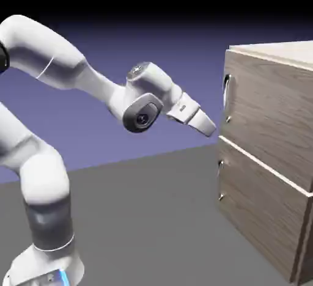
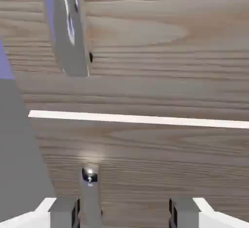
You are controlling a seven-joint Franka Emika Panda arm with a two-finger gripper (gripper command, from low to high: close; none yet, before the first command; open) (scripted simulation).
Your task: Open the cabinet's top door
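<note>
- where to look for the handle (image 1: 227, 92) from the gripper (image 1: 208, 127)?
- above, toward the exterior view's right, near the upright edge of the top door (image 1: 266, 107). long axis near upright, crossing the line between the fingertips.
- fingers ready?
- spread apart, gripping nothing. probably best to rise first, then straddle.
- and the look of it?
- slim, curved, shiny metal, standing out against grey-brown wood grain. door apparently closed.

I have my arm (image 1: 52, 55) bent high, its wrist (image 1: 143, 110) angled downward toward the exterior view's right; my fingers (image 2: 185, 212) stand apart, gripping nothing.
</note>
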